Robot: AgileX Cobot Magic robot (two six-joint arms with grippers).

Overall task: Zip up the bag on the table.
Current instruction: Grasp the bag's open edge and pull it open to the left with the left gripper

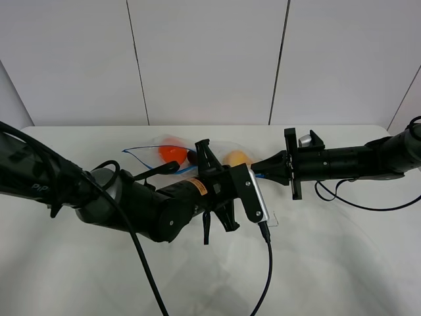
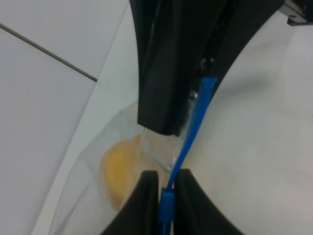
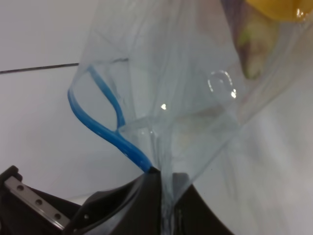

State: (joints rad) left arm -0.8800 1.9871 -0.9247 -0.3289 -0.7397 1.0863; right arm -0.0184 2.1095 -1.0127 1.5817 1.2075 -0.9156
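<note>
The clear plastic bag lies on the white table near its back edge, with an orange, a dark eggplant and a yellow fruit inside. My left gripper is shut on the bag's blue zipper strip. My right gripper is shut on the same edge of the bag, where the blue strip ends. In the exterior view the two gripper tips meet at the bag's right end, left and right. Farther left the blue strip gapes in a loop.
My left arm lies across the table in front of the bag and hides part of it. Black cables trail over the front of the table. A white panelled wall stands right behind the table's back edge.
</note>
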